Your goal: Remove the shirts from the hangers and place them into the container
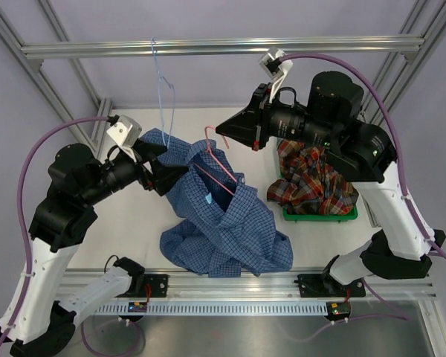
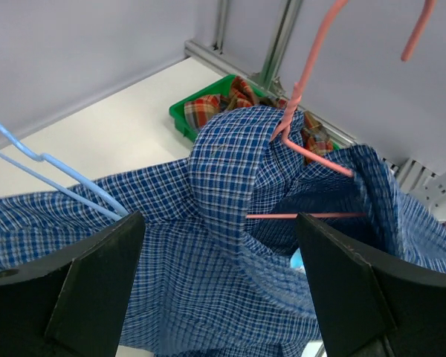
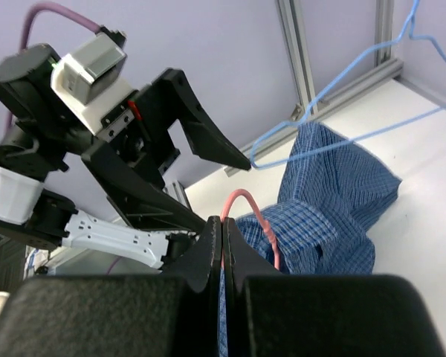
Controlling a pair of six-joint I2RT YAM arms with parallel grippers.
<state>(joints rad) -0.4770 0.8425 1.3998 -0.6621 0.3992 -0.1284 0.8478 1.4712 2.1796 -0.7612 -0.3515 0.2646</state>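
Blue-check shirt (image 1: 230, 230); pink hanger (image 2: 293, 104); green tray (image 1: 320, 216).

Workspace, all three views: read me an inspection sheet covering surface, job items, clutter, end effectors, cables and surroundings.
Surface: white table, with a shirt heaped at its middle.
Job's things: blue shirt on pink hanger; plaid shirt in green tray, spilling over the rim; light blue hanger hanging up at the top rail, its lower end beside the blue shirt.
Clutter: nothing seen.
End effectors: left end effector open over the blue shirt; right end effector shut on the pink hanger's hook.
Cables: purple cables looped along both arms.
Surroundings: aluminium frame, grey walls.
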